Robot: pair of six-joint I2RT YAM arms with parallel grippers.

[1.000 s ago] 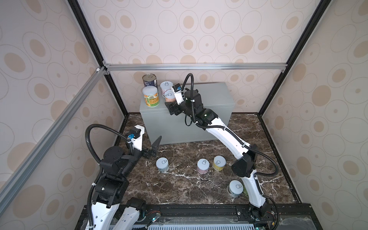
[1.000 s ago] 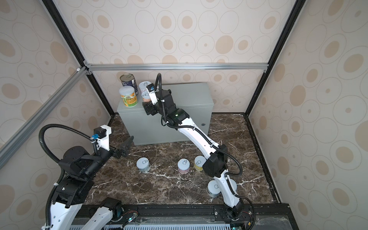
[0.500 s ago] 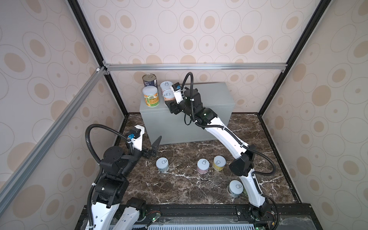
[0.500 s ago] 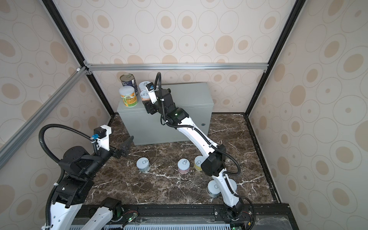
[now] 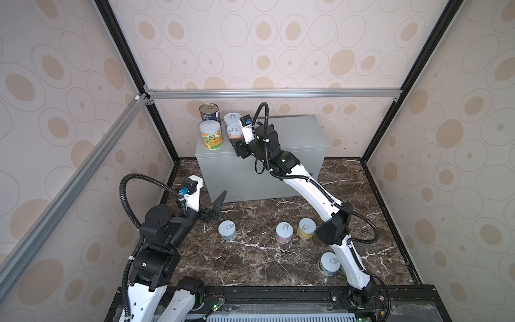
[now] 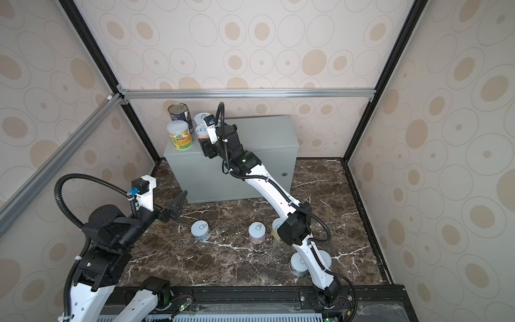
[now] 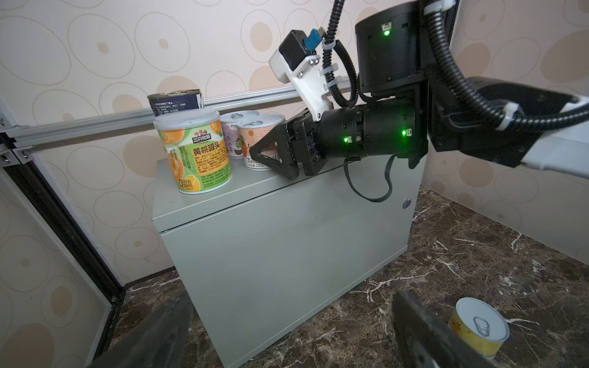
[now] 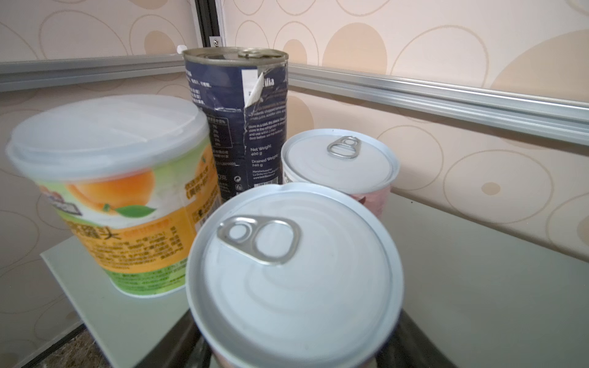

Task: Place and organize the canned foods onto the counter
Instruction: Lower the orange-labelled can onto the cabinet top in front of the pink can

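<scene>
Right wrist view: the salmon-label can (image 8: 293,270) fills the foreground, upright on the grey metal table (image 8: 478,270), with the right jaws pinching it from either side. Three neighbours crowd it at the table's left end. The peach can (image 8: 111,191), with an orange-and-green label and a plastic lid, stands just beside it. The pink-label can (image 8: 339,159) is just behind, and the taller dark-blue can (image 8: 236,127) stands in the rear corner, its paper label torn.

Seen from the left wrist view, the near jaw lies across the lower front of the salmon-label can and hides part of its label. The right arm (image 7: 392,133) reaches in over the table's front edge, and a black cable (image 7: 366,191) loops down the table's front near the small round lock (image 7: 406,204).

In both top views the left jaws hang spread wide and empty above the marble surface (image 5: 250,264), near the table's front left corner. More cans stand on the marble, well apart from the table: a white can (image 5: 227,230), a pink can (image 5: 284,231), a yellow can (image 5: 306,227) and a pale-lidded can (image 5: 328,263) by the right arm's base. Another lid (image 6: 324,258) shows just beyond the arm. The arm's elbow covers much of the yellow can (image 6: 275,227) in a top view.
</scene>
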